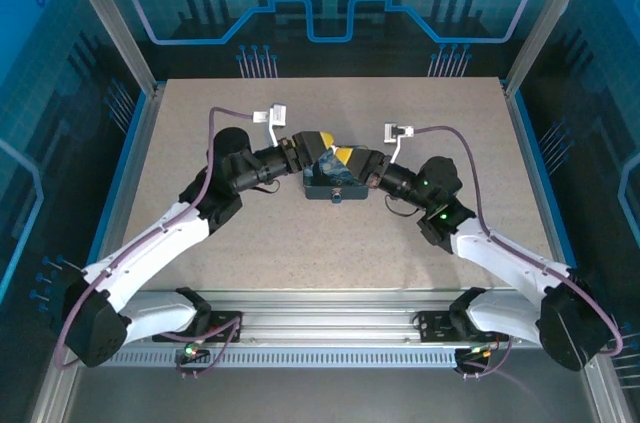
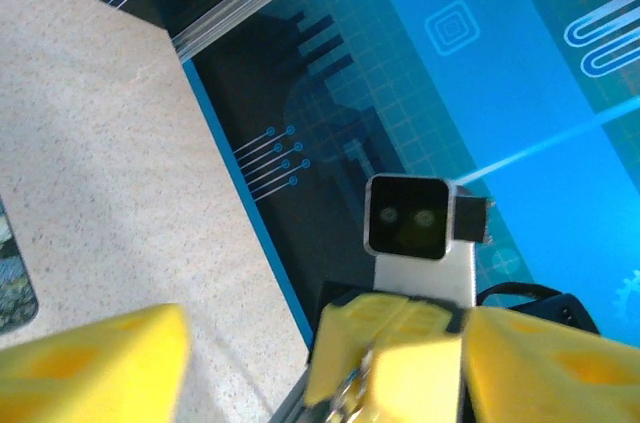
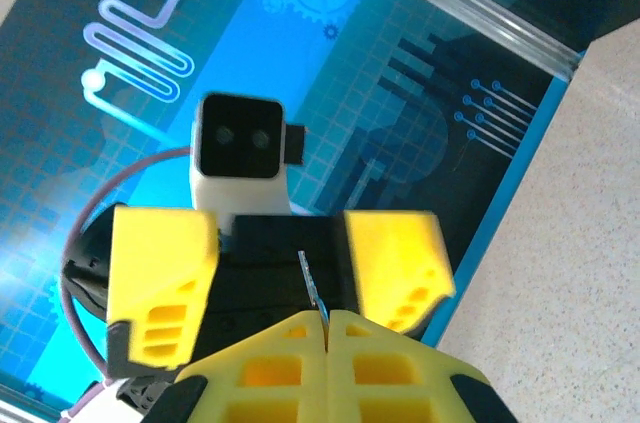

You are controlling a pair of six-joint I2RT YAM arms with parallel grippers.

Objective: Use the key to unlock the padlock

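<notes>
The small dark-teal box (image 1: 322,186) with its swirly lid sits mid-table, and the padlock (image 1: 335,197) is a tiny pale fitting on its front wall. Both grippers meet tip to tip high above the box. My right gripper (image 3: 325,335) is shut on the key (image 3: 312,283), a thin grey-blue sliver sticking up out of the closed fingertips. My left gripper (image 2: 325,368) stands open, its yellow fingers (image 3: 160,288) spread on either side of the right gripper's tips (image 2: 390,348). The key (image 2: 350,390) shows blurred between them.
Purple cables run along the arms to the white wrist cameras. The speckled table (image 1: 330,253) ends in blue edging (image 2: 245,233) and dark printed walls. The right wrist's camera (image 2: 405,218) faces the left one.
</notes>
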